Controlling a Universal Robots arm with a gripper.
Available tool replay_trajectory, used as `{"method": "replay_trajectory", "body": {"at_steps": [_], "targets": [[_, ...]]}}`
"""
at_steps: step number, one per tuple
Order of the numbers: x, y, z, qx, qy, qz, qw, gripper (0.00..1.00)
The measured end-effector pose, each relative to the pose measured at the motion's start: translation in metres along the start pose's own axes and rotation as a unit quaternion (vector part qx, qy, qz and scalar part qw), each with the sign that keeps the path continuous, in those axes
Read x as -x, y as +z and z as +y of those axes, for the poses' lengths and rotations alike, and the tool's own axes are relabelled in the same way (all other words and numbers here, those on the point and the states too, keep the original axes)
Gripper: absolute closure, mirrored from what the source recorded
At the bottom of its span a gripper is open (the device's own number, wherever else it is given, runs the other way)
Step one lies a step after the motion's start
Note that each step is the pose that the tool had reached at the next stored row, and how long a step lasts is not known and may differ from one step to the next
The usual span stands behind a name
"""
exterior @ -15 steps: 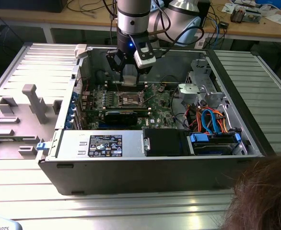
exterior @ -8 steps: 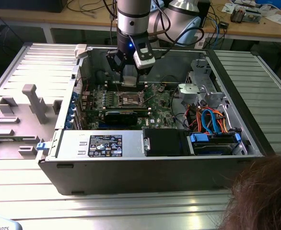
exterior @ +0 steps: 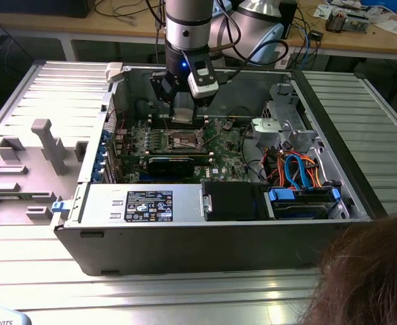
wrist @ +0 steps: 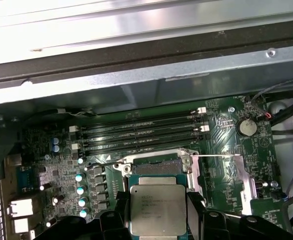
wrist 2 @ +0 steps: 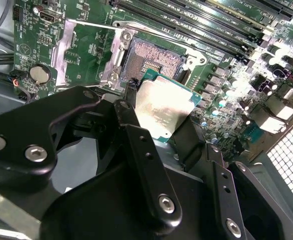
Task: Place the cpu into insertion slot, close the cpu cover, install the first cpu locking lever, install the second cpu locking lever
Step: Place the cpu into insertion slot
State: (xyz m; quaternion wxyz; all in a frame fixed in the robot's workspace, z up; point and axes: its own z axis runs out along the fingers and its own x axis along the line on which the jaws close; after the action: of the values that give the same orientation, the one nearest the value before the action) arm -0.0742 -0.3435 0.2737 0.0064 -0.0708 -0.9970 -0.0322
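Grip looks firm from where I stand: the gripper (wrist: 158, 220) is clamped on the cpu (wrist: 158, 205), black jaws pressing two opposite edges of the small, flat, near-square chip. Its dull silver lid faces up, with a thin green rim showing round it. At six o'clock from the tool in the exterior view sits the insertion slot (exterior: 187, 141), a square socket with a brownish-gold pin field inside a bright steel surround. The chip hovers over one edge of it, sides roughly parallel to the socket's, and I judge it not yet seated. The cpu cover (wrist 2: 61, 52), a thin silver frame with a square window, stands open at an angle beside the socket, the green board (wrist: 226, 145) showing through it. Long black memory slots (wrist: 141, 132) run parallel along another side of the socket. At six o'clock from the socket in the exterior view lies a long black card (exterior: 168, 164), all inside the open grey case (exterior: 205, 250).
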Motion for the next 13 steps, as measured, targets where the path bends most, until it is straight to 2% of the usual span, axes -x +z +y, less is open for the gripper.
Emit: {"method": "replay_trajectory", "body": {"at_steps": [13], "targets": [[0.0001, 0.0032, -0.0002, -0.0053, 0.021, -0.0021, 0.99977, 0.46]]}}
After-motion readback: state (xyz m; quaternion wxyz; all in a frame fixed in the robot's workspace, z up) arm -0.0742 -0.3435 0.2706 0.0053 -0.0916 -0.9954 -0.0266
